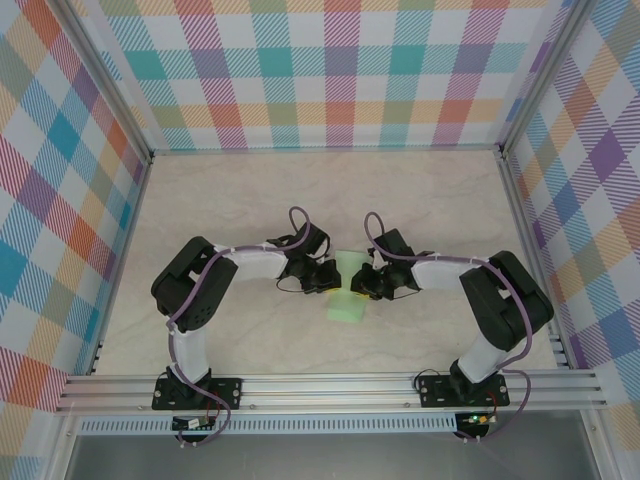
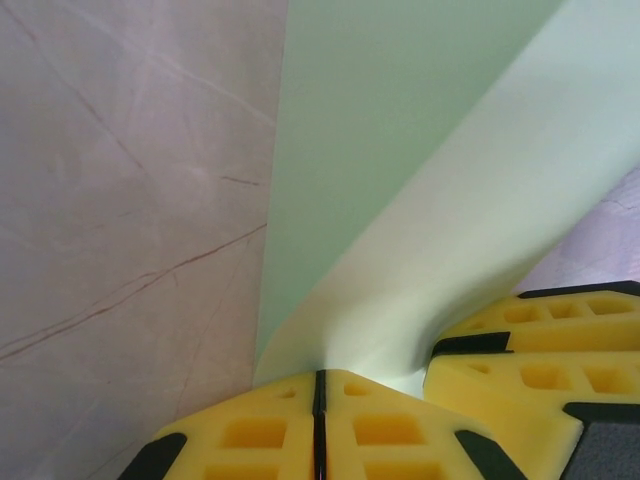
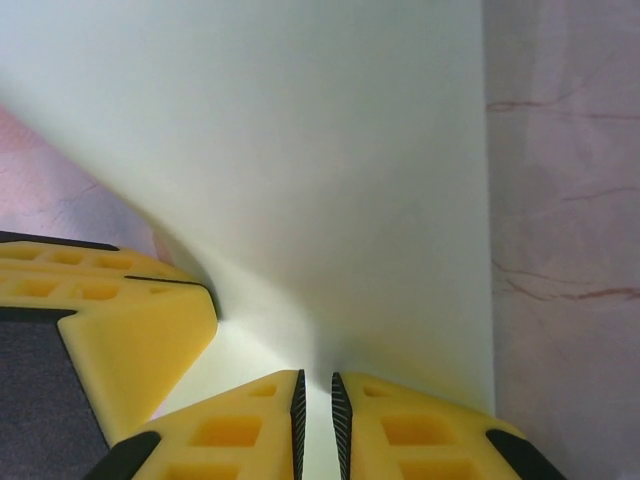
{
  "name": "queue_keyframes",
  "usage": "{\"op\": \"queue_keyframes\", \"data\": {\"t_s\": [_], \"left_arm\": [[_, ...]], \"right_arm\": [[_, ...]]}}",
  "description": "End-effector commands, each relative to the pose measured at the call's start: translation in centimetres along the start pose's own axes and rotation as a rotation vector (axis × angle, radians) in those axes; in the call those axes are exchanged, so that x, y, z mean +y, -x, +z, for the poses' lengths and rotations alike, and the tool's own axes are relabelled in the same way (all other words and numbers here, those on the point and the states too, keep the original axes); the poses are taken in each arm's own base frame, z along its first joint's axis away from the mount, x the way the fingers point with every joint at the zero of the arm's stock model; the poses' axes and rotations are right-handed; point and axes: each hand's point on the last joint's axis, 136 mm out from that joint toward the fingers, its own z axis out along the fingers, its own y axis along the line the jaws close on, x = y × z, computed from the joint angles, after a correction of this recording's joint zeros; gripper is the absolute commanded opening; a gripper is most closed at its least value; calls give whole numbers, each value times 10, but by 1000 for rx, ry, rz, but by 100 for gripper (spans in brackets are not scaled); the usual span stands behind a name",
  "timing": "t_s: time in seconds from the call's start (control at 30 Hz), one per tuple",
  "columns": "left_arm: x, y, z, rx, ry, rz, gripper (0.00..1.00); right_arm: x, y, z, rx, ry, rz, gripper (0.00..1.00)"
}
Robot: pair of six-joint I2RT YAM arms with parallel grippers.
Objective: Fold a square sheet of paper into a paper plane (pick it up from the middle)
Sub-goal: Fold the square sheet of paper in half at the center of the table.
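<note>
The pale mint-green square sheet of paper (image 1: 346, 296) lies mid-table between both grippers, partly lifted into a curved fold (image 2: 470, 200). My left gripper (image 2: 320, 385) is shut, pinching the sheet's raised edge, and sits at the paper's left side (image 1: 328, 279). My right gripper (image 3: 315, 400) stands at the paper's right side (image 1: 360, 284), its jaws a narrow gap apart with the paper (image 3: 330, 170) running into that gap. Each gripper's yellow fingers show in the other's wrist view, close together over the sheet. The paper under the grippers is hidden from above.
The marble-patterned table (image 1: 230, 200) stretches around the paper, with checkered walls on three sides. An aluminium rail (image 1: 330, 388) carries the arm bases at the near edge. Bare tabletop (image 2: 120, 200) lies left of the sheet.
</note>
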Motion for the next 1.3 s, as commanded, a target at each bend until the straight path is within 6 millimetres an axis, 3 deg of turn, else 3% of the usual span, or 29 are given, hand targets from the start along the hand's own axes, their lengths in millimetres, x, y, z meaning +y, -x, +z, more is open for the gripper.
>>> {"op": "queue_keyframes", "data": {"t_s": [0.0, 0.17, 0.27, 0.43, 0.53, 0.6, 0.73, 0.8, 1.0, 1.27], "left_arm": [[73, -38, 24, 98, 221, -75, 9], [75, -38, 25, 98, 231, -67, 9], [76, -39, 25, 100, 233, -69, 8], [77, -39, 26, 100, 238, -68, 8], [77, -39, 25, 99, 238, -66, 8], [76, -38, 25, 100, 237, -64, 8], [75, -38, 24, 101, 238, -57, 8], [75, -38, 25, 101, 239, -58, 8], [75, -37, 24, 101, 243, -58, 8], [80, -41, 26, 114, 255, -69, 7]], "right_arm": [[-13, -7, 3, 9, -20, -15, 19], [11, 0, -19, -38, 38, -53, 20], [3, 1, -21, -53, 3, -50, 20], [-25, 0, -6, -44, -51, 2, 19], [-29, 4, -4, -61, -58, 1, 18], [-21, 8, -8, -74, -41, -13, 18], [14, 23, -21, -112, 62, -52, 19], [19, 30, -19, -119, 70, -61, 19], [6, 46, 2, -128, 28, -34, 19], [-28, 54, 3, -196, 20, 25, 19]]}}
